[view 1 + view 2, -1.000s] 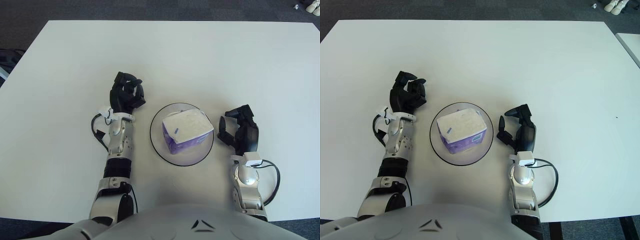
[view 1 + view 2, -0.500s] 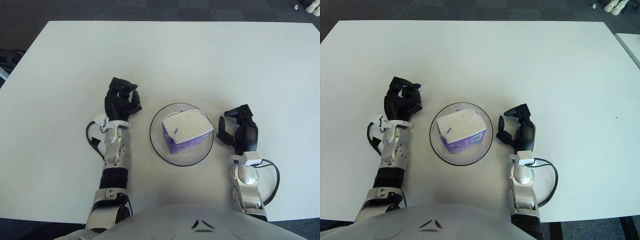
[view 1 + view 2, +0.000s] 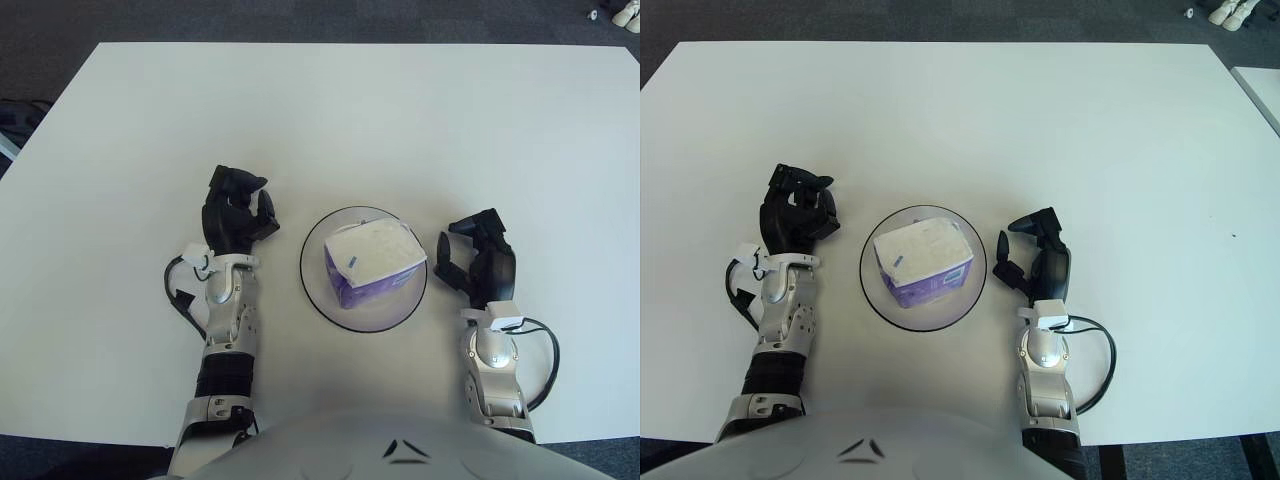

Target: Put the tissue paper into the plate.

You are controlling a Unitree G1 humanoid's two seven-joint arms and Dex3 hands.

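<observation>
nearest the robot's body, the two forearms reach out over the white table (image 3: pixel 120 120), one on each side of the plate (image 3: pixel 318 280). the right hand (image 3: pixel 482 262) shows just to the right of the plate, apart from its rim, with its dark fingers loosely bent and relaxed, grasping nothing. a black cable loops beside the right wrist. the left hand (image 3: pixel 233 214) shows to the left of the plate, a little farther from the robot than the right one and clear of the rim, its fingers curled inward into a loose clench with nothing between them. a thin cable loops beside its wrist too. between the hands sits the clear, round plate, lying flat on the table, and the tissue paper (image 3: pixel 372 260) is inside it: a soft pack with a white top and purple sides, turned at a slight angle, resting on the plate's centre and touching neither hand. beyond the plate the table runs bare and white to its far edge, where dark floor shows, and a pair of pale shoes (image 3: pixel 618 12) lies at the far right corner.
</observation>
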